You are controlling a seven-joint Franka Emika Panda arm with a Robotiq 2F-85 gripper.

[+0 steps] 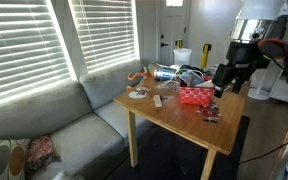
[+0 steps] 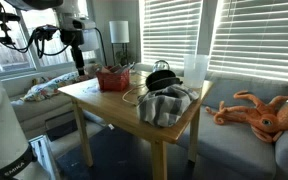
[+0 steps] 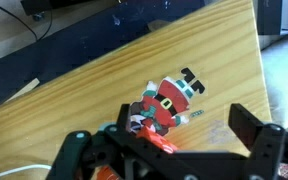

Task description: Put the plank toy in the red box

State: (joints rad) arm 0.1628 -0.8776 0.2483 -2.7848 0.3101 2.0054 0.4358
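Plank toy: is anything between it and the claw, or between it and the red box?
The red box itself sits between the gripper and the plank toy in an exterior view. Between toy and box, nothing visible stands.

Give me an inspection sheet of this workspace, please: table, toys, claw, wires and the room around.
Surface: wooden table, partly bare.
Job's things: plank toy lies on the table, apart from the red box.
Clutter: orange curved toy, Santa figure, grey cloth.
Grippers: gripper open, above the table's edge near the Santa figure.
Cables: dark tangle behind the red box.
Surroundings: grey sofa, window blinds, orange octopus plush.
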